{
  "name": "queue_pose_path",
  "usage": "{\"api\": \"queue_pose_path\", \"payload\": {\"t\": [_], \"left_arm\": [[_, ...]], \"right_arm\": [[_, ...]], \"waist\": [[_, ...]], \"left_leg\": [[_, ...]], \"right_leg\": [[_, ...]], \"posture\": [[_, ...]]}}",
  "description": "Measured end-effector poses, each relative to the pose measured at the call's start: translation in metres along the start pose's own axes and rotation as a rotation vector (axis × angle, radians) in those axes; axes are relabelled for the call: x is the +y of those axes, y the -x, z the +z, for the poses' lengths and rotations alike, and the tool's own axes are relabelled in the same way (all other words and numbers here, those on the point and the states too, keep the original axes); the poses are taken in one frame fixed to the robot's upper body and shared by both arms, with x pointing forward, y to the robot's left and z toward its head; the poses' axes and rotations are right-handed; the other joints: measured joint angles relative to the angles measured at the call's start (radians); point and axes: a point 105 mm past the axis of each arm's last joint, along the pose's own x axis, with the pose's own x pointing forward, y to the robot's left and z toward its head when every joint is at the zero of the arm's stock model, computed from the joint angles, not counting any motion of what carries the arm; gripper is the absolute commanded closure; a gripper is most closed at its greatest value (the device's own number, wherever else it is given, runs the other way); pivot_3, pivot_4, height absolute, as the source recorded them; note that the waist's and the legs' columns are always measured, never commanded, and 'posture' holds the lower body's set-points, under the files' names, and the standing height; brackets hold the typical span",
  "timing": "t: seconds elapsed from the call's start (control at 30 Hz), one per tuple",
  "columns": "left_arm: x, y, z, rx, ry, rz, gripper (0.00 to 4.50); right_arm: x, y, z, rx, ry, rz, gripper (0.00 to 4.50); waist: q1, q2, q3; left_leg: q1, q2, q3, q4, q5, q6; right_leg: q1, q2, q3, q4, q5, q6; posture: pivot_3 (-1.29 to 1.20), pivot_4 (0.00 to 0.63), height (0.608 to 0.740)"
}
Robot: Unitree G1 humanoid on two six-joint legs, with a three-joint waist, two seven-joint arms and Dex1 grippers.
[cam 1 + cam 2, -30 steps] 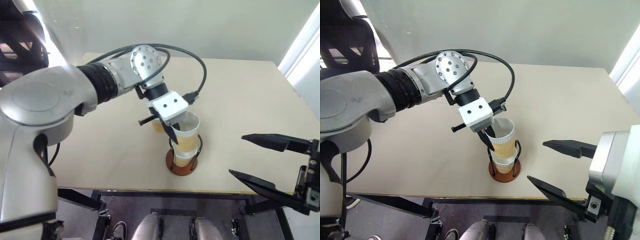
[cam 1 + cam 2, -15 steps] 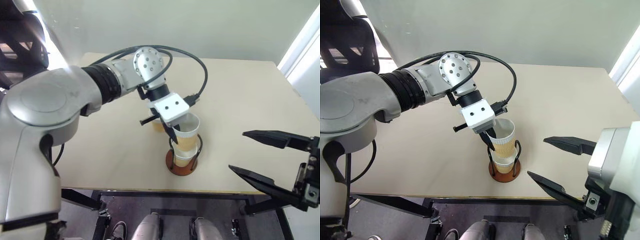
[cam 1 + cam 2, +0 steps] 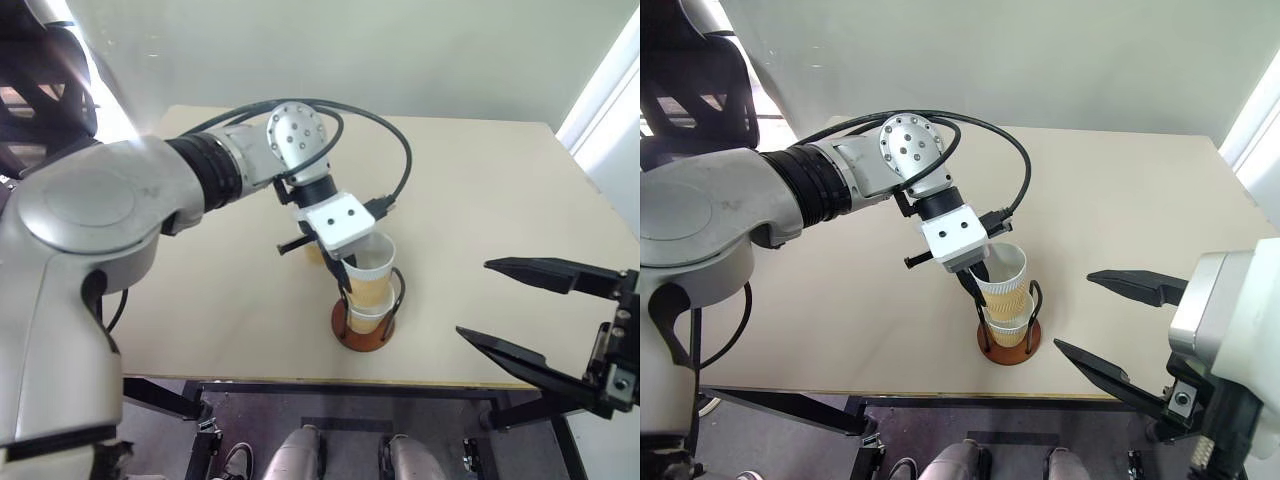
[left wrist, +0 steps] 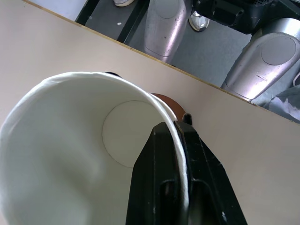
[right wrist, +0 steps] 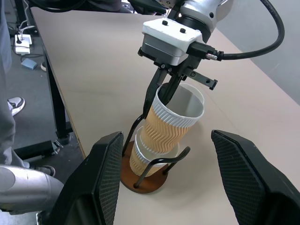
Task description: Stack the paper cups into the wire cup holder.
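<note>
The wire cup holder (image 3: 362,338) stands near the table's front edge with a paper cup (image 3: 368,318) seated in it. A second paper cup (image 5: 171,124) is nested in that one and leans a little inside the wire loops. My left gripper (image 3: 345,278) points down from above and is shut on the rim of this upper cup (image 4: 70,154), one finger (image 4: 164,154) inside the wall and one outside. Another paper cup (image 3: 315,252) stands on the table just behind the gripper, mostly hidden by it. My right gripper (image 3: 474,298) hovers open to the right of the holder, off the table's front edge.
The tan table (image 3: 480,200) is bare to the right and far side. Its front edge (image 3: 250,378) runs just in front of the holder. A person's leg (image 5: 5,56) and shoe show beside the table's end in the right wrist view.
The held upper cup sits slightly lower in the cup beneath it. The left hand has barely shifted and the right gripper has stayed where it was.
</note>
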Motion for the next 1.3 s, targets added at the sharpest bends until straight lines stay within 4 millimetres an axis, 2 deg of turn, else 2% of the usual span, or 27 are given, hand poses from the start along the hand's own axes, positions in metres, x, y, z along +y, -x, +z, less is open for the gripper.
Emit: {"api": "queue_pose_path", "payload": {"t": [0.17,0.33,0.43,0.53,0.67,0.77,0.97,1.1,1.3], "left_arm": [[0.0,-0.001,0.0,-0.002,-0.001,-0.001,2.2],[0.001,-0.005,-0.001,-0.021,-0.012,0.008,2.2],[0.01,-0.001,0.001,-0.037,-0.011,0.058,2.2],[0.026,0.017,0.006,-0.069,0.021,0.191,2.2],[0.039,0.056,0.0,-0.082,0.117,0.418,2.2],[0.024,0.072,-0.028,-0.043,0.264,0.525,2.2],[-0.023,0.073,-0.084,0.126,0.516,0.548,2.2],[-0.037,0.07,-0.096,0.136,0.587,0.562,2.2],[-0.039,0.055,-0.105,0.104,0.637,0.557,2.2]], "right_arm": [[0.0,0.0,0.001,-0.001,0.004,-0.004,1.44],[-0.001,0.0,0.001,-0.003,0.006,-0.007,1.44],[-0.001,0.0,0.001,-0.001,0.007,-0.008,1.44],[-0.001,0.0,-0.001,0.008,0.006,-0.008,1.44],[-0.001,0.002,-0.005,0.031,-0.002,-0.006,1.44],[-0.005,0.006,-0.007,0.037,-0.014,-0.011,1.44],[-0.012,0.009,-0.008,0.035,0.013,-0.01,1.44],[-0.017,0.009,-0.009,0.034,0.009,0.016,1.44],[-0.02,0.006,-0.011,0.033,0.019,0.042,1.44]], "waist": [[0.0,0.0,0.0],[0.0,0.0,0.0],[0.0,0.0,0.0],[0.0,0.0,0.0],[-0.001,0.001,0.0],[-0.003,0.002,-0.001],[-0.004,0.001,-0.001],[0.001,0.0,-0.001],[0.004,-0.001,-0.002]], "left_leg": [[0.0,0.0,0.0,0.0,0.0,0.0],[0.0,0.0,0.0,0.0,0.0,0.0],[0.0,0.0,0.0,0.0,0.0,0.0],[0.0,0.0,0.0,0.0,0.0,0.0],[0.001,0.0,0.001,-0.001,0.001,0.0],[0.001,0.0,0.001,-0.001,0.005,0.0],[-0.001,0.001,0.002,0.0,0.013,0.003],[-0.004,0.0,0.0,0.0,0.014,0.004],[-0.007,-0.002,0.002,0.0,0.013,0.005]], "right_leg": [[0.0,0.0,0.0,0.0,0.0,0.0],[0.0,0.0,0.0,0.0,0.0,0.0],[0.0,0.0,0.0,0.0,0.0,0.0],[0.0,0.0,0.0,0.0,0.0,0.0],[0.0,0.0,0.0,0.0,0.0,0.0],[-0.001,0.001,0.001,0.0,0.0,0.0],[-0.003,0.003,0.001,-0.002,-0.001,-0.001],[-0.004,0.002,0.002,-0.002,-0.002,0.001],[-0.007,0.0,0.002,-0.002,-0.002,0.004]], "posture": [[0.0,0.15,0.74],[0.0,0.15,0.74],[0.0,0.15,0.74],[0.0,0.15,0.74],[0.0,0.15,0.74],[0.0,0.15,0.74],[0.0,0.15,0.74],[0.0,0.15,0.74],[0.0,0.15,0.74]]}}
